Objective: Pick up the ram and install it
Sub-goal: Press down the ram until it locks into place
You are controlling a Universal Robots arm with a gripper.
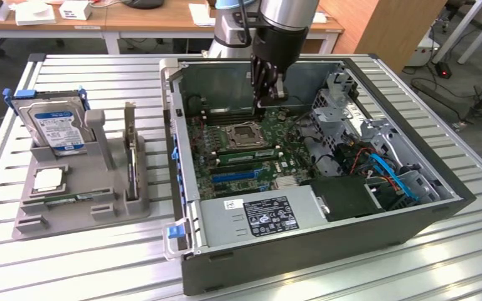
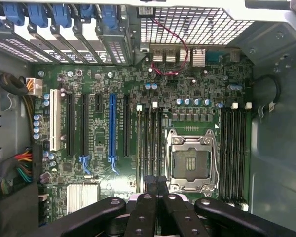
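Observation:
My gripper [image 1: 270, 99] hangs inside the open computer case [image 1: 442, 210], above the motherboard [image 1: 250, 163] near the empty CPU socket [image 1: 245, 133]. In the wrist view the gripper [image 2: 156, 181] is shut, its dark fingertips [image 2: 149, 180] pressed together with nothing visible between them, over the memory slots [image 2: 153, 143] beside the socket [image 2: 192, 160]. A long thin green ram stick [image 1: 243, 155] stands in a slot alongside the socket, apart from the gripper. Another thin green stick [image 1: 67, 199] lies at the front of the grey holder [image 1: 82, 213].
The grey holder on the exterior view's left carries a hard drive [image 1: 55, 128], a square silver chip [image 1: 47, 180] and an upright card [image 1: 130, 150]. Inside the case are a power supply [image 1: 258, 216], drive cages [image 1: 341, 106] and blue cables [image 1: 391, 175]. Desks stand behind.

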